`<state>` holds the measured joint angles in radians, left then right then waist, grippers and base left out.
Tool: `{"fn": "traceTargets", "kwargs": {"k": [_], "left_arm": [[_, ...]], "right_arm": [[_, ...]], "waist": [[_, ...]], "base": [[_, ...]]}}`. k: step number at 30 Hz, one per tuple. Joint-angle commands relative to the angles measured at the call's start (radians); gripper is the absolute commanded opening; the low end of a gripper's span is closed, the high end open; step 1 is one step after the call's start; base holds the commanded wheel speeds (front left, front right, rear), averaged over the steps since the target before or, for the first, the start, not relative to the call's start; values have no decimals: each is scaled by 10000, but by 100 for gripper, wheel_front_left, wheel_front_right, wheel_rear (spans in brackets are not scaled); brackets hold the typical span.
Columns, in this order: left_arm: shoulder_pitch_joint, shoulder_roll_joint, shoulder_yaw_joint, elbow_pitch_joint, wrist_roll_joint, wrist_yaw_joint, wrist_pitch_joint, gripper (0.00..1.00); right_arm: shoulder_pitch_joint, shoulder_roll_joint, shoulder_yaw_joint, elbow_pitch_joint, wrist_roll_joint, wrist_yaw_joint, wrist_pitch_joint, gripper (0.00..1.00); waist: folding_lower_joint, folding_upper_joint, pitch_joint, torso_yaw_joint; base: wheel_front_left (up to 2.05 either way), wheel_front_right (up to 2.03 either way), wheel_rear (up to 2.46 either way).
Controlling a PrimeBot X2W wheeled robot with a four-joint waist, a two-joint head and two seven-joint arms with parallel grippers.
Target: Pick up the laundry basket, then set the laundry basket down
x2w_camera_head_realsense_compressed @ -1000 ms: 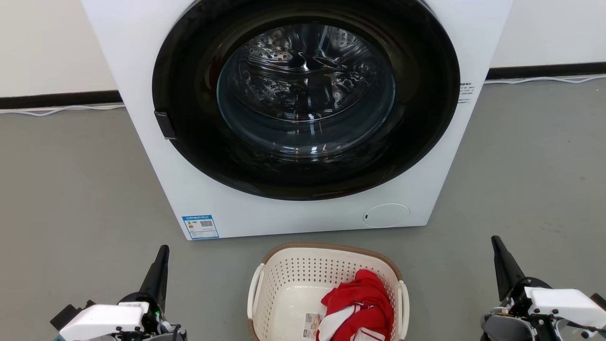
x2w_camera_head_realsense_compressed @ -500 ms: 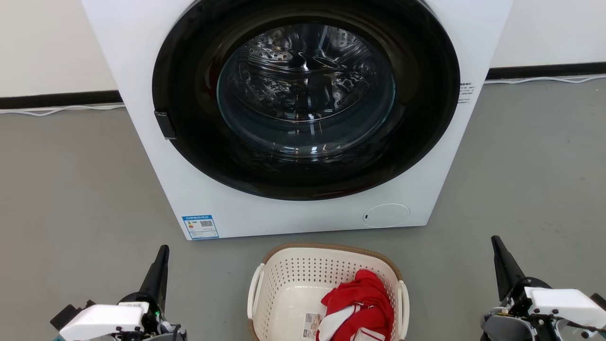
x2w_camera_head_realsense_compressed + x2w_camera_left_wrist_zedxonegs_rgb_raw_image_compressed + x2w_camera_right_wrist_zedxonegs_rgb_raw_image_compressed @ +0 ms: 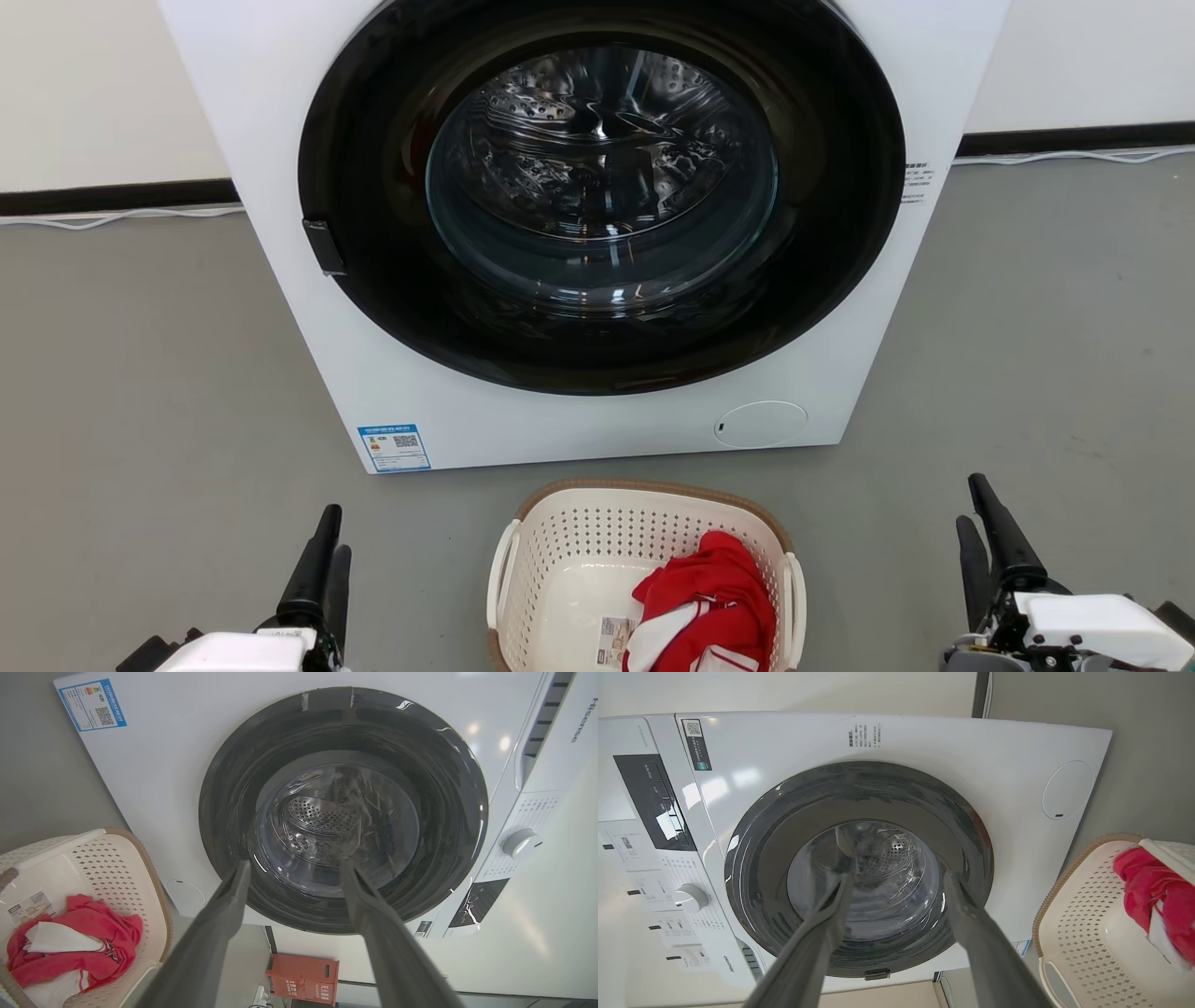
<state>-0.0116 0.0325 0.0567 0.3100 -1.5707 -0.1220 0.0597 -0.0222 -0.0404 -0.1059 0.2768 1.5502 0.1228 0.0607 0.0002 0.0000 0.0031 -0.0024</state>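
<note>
L claw [image 3: 334, 534]: fingers parted, clear gap betw. them in wrist view, nothing held. R claw [image 3: 969, 501]: same, spread and empty. Both point fwd, tips aimed at the washer [image 3: 560, 429] door, not at the work. Each sits well apart from the basket [image 3: 597, 537], one per side.

Basket stands upright on the floor [image 3: 168, 392], betw. the two claws. It is just before the washer's lower front edge, not touching it as far as I can tell. Its near end is cut off by the bottom of head view. L handle [image 3: 501, 560] and R handle [image 3: 795, 588] both free. Inside, red cloth [image 3: 709, 588] is heaped toward the R side, with a label [image 3: 616, 639] on the bottom beside it.

Assessment: step in hand is the approach; pick-up not yet begun.

Recommend:
- Bring both claws inward and down together, one to each handle, fingers straddling the handle bar, not the perforated wall.
- Close both at once, approx. same height, so the lift is level.
- Load looks R-heavy, so expect slight tilt that way; R grip wants to be firm.
- Lift straight up. Washer front is near, so no fwd swing.
</note>
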Motion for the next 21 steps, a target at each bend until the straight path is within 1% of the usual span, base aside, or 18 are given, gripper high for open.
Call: {"fn": "traceTargets", "kwargs": {"k": [1, 15, 21], "left_arm": [[-269, 76, -5, -229, 198, -23, -113, 100], [-187, 90, -17, -285, 1758, 53, -525, 100], [-143, 95, -33, -371, 2610, 134, -700, 100]], "right_arm": [[-171, -84, 33, -328, -340, 17, -122, 100], [-84, -72, 35, -687, -2727, 25, -535, 100], [-71, -74, 123, -841, -3872, 29, -710, 100]], "waist": [[-2, 0, 0, -5], [-2, 0, 11, -31], [-2, 0, 21, -61]], "base": [[0, 0, 0], [0, 0, 0], [0, 0, 0]]}}
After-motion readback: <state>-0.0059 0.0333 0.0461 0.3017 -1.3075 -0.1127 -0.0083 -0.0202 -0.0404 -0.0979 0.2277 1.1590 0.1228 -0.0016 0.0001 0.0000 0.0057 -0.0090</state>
